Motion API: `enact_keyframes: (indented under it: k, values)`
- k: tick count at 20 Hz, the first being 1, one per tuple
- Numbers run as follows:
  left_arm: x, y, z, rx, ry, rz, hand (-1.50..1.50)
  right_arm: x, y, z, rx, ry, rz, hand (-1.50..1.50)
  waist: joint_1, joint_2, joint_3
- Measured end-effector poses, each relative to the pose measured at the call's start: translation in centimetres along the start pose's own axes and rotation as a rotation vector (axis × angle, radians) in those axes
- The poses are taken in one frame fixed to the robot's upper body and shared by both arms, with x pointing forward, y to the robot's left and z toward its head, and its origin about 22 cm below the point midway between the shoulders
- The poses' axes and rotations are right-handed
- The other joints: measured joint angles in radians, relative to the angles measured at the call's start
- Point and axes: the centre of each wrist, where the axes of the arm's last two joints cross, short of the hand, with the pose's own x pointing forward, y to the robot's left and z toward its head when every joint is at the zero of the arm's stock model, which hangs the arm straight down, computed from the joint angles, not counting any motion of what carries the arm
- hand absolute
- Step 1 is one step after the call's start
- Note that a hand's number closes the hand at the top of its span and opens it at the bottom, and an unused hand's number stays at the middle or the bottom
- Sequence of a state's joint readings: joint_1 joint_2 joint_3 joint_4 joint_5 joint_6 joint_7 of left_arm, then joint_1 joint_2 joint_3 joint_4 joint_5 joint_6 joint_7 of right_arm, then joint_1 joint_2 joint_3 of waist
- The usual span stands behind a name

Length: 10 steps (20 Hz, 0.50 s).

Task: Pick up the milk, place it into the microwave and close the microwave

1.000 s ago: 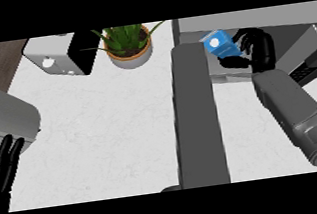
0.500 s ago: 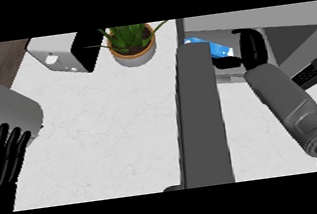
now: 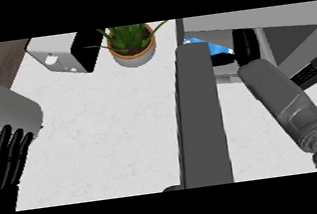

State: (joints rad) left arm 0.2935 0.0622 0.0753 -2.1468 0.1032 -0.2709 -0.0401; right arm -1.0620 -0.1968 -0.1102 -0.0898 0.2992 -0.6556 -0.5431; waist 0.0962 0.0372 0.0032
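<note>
half done i think: my right hand (image 3: 245,47) is beside the released milk (image 3: 206,47) in the microwave (image 3: 286,36), door (image 3: 200,118) not closed yet, left hand (image 3: 2,165) rests spread at the edge.

- The counter (image 3: 112,130) is white with a faint marbled grain and fills most of the view.
- A potted plant (image 3: 132,44) stands on it near the far edge.
- A grey and black appliance (image 3: 65,53), possibly a toaster, sits just left of the plant.
- The microwave (image 3: 286,36) stands at the far right.
</note>
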Motion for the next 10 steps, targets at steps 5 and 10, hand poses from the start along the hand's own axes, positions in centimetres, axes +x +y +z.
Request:
enact_keyframes:
  k: [5,10]
  values:
    - [-0.3,0.0,0.4,-0.004,0.005,-0.006,-1.50,-0.6,-0.3,0.2,-0.053,0.017,-0.017,-1.50,-0.008,-0.003,0.000]
    - [0.3,-0.3,0.7,-0.011,0.008,-0.012,-1.50,-1.2,-0.9,0.1,-0.102,0.019,-0.018,-1.50,-0.013,-0.005,0.000]
